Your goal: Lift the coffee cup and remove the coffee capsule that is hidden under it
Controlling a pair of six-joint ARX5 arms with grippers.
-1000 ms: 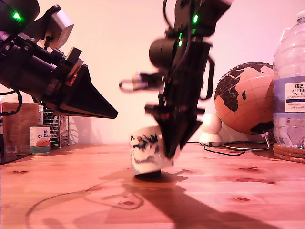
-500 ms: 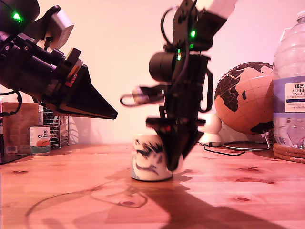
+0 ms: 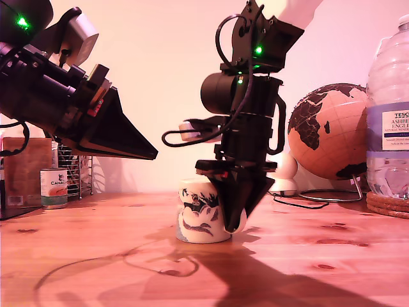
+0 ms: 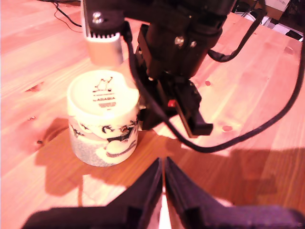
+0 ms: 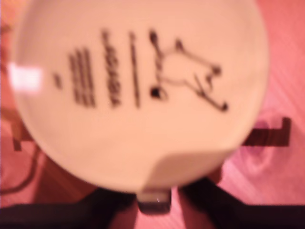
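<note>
At the exterior view's left, a small labelled tin can stands on the wooden surface, just in front of a wire rack.

Your first end effector hangs above and beside them, well clear of the surface. Its tapered tip points toward the middle of the scene. In the first wrist view, this end effector has its jaws pressed together with nothing between them.

The coffee cup stands at the centre of the exterior view. It is upside down with its rim flat on the surface, not tilted. The first wrist view shows the cup with its printed base facing up and its dark pattern around the wall.

Your second end effector points straight down and sits against the side of the cup toward the exterior view's right, where the white handle shows behind it. In the second wrist view, the cup's base fills the frame and is blurred. Dark fingers sit on either side of a pale stub at the cup's edge. You cannot tell from these views whether the jaws are clamped on the cup or merely flanking it.

Further toward the exterior view's right, a globe stands behind the arm. A large water bottle stands at the edge on a stack of cork mats.
</note>
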